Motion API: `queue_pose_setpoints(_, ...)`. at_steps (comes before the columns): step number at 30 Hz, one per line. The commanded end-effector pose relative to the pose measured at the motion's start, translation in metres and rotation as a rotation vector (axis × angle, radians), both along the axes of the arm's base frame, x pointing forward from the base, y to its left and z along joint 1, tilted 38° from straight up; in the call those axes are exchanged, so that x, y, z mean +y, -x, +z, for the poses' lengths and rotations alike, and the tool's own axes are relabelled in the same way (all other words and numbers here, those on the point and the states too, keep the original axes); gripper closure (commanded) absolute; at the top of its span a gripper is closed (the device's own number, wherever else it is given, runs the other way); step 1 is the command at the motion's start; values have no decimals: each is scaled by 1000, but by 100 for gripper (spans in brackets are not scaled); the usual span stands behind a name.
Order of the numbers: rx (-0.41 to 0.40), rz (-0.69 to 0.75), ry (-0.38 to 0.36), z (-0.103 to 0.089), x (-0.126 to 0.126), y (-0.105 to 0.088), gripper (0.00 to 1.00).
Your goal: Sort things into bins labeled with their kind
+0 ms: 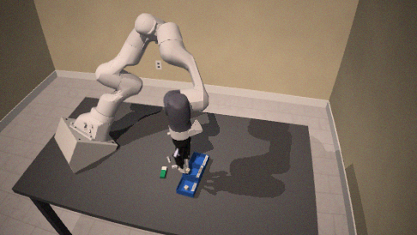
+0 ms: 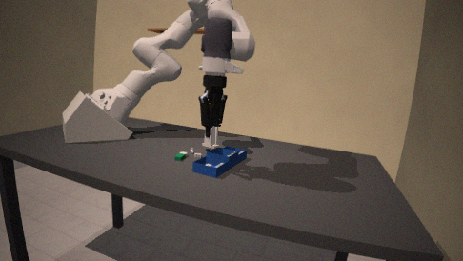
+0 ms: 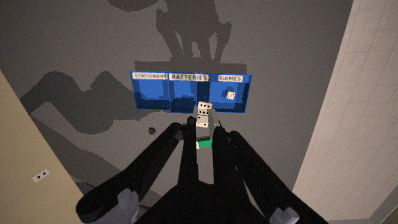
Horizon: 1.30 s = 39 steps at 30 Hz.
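Observation:
Three joined blue bins stand on the table: the STATIONERY bin point(image 3: 152, 91) point(image 1: 197, 159), the BATTERIES bin point(image 3: 181, 89) and the GAMES bin point(image 3: 242, 107) point(image 1: 182, 194) point(image 2: 204, 169). A white die point(image 3: 230, 95) point(image 1: 186, 187) lies in the GAMES bin. My gripper point(image 1: 184, 166) point(image 2: 210, 142) point(image 3: 203, 113) is shut on a white domino-like piece with black dots point(image 3: 204, 106) point(image 1: 187, 171), held above the table beside the bins' long side, near the BATTERIES and GAMES bins. A green-and-white block point(image 1: 163, 172) point(image 2: 180, 156) and two small whitish things point(image 1: 168, 159) point(image 1: 174, 166) lie on the table.
A small dark round thing point(image 3: 152, 130) lies on the table, left of the gripper in the wrist view. The robot's base point(image 1: 86, 147) stands at the table's left side. The fingers partly hide the green-and-white block in the wrist view.

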<state>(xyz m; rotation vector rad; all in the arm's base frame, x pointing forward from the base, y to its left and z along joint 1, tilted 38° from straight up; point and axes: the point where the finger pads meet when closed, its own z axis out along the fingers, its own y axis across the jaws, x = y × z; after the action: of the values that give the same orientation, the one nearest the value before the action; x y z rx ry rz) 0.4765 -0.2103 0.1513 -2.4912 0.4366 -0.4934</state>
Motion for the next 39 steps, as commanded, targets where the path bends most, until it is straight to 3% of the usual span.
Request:
queue_pose_setpoints(1,80,-122,-58,-7,-20,-5,87)
queue_pose_setpoints(8,116,-213,-114,-19,-54,-17,87)
queue_pose_setpoints(39,316,-589,-325,-19,-54,-18,87)
